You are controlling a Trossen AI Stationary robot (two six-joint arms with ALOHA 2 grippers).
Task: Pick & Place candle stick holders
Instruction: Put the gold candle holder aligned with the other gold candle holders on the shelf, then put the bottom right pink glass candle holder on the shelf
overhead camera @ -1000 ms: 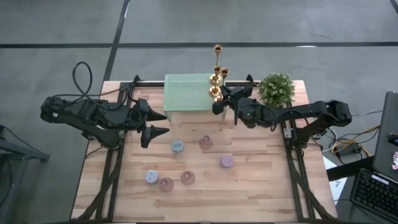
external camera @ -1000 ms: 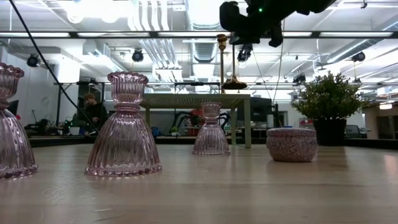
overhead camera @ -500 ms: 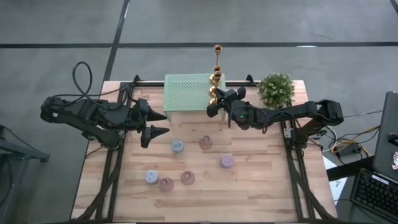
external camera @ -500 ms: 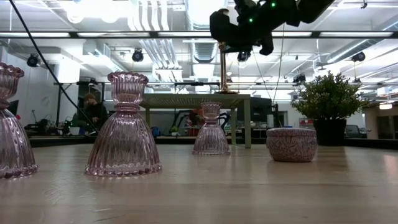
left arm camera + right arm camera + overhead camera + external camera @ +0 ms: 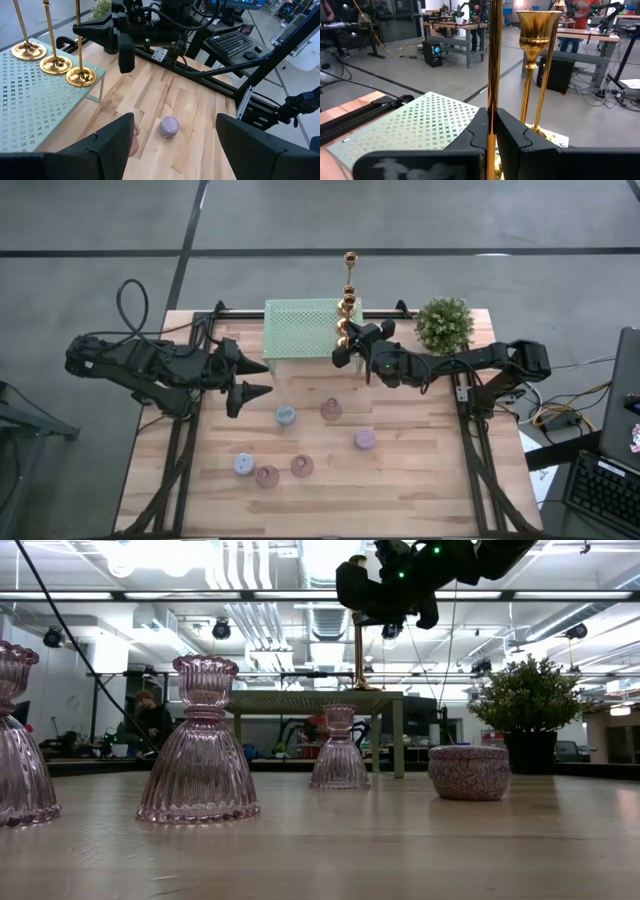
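Three gold candlesticks stand on the pale green mesh rack [image 5: 305,326] along its right side [image 5: 56,64]. My right gripper [image 5: 346,346] is shut on the one nearest the rack's near right corner [image 5: 357,650]. Its round base [image 5: 81,77] rests on the rack. Several small squat holders stand on the table: blue [image 5: 285,415], pink [image 5: 331,410], mauve [image 5: 364,439], and more near the front [image 5: 267,476]. My left gripper [image 5: 268,378] is open and empty, left of the blue holder. My right gripper pinches the slender stem [image 5: 493,92] of the gold candlestick between its two fingers, above the base. The fingers come level from the table's right and lie across the stem. The candlestick stands upright with its base on the rack.
A bushy green potted plant [image 5: 444,323] stands at the table's far right, beside my right arm. In the low view, pink glass holders [image 5: 200,750] and a mauve round one [image 5: 468,772] stand in the foreground. The two other gold candlesticks [image 5: 535,30] stand close behind the held one.
My right gripper has carried the gold candlestick toward the table's left and down. The base, which hung just above the rack's right edge, now sits on the rack. In the last half second it has kept still.
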